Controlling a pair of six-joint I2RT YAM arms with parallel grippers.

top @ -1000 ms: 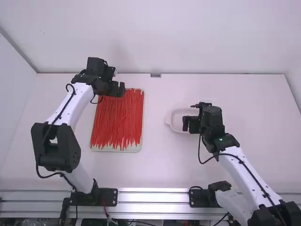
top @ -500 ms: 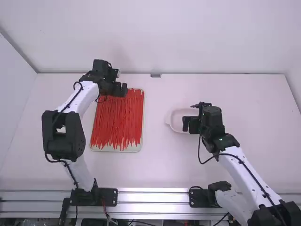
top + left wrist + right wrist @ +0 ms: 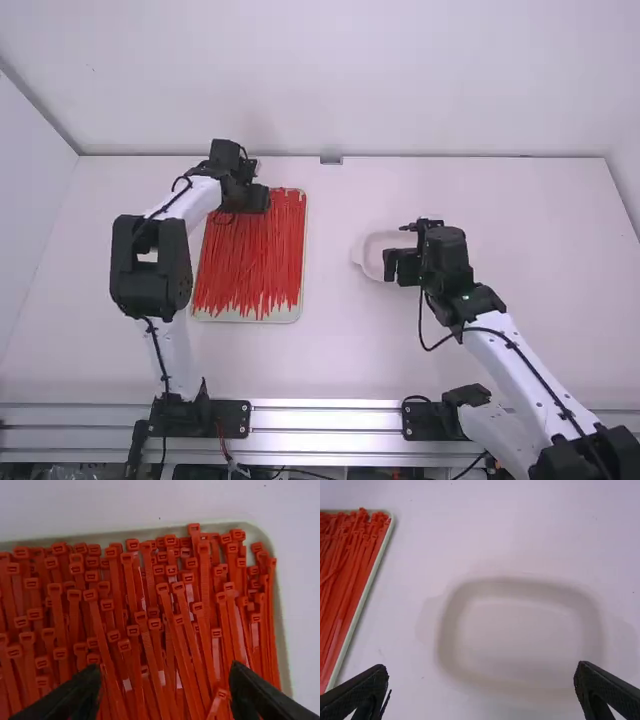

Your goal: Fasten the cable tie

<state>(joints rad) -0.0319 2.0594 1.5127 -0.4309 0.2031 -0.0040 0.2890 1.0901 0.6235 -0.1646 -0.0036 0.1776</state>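
Both unclenched and empty: left gripper (image 3: 246, 196) over red cable ties (image 3: 255, 262); right gripper (image 3: 400, 264) by white dish (image 3: 368, 248).

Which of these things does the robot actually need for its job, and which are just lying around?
Needed: cable ties, tray holding them, left gripper open above them.
Lying about: empty white dish by the open right gripper, perhaps for finished ties.
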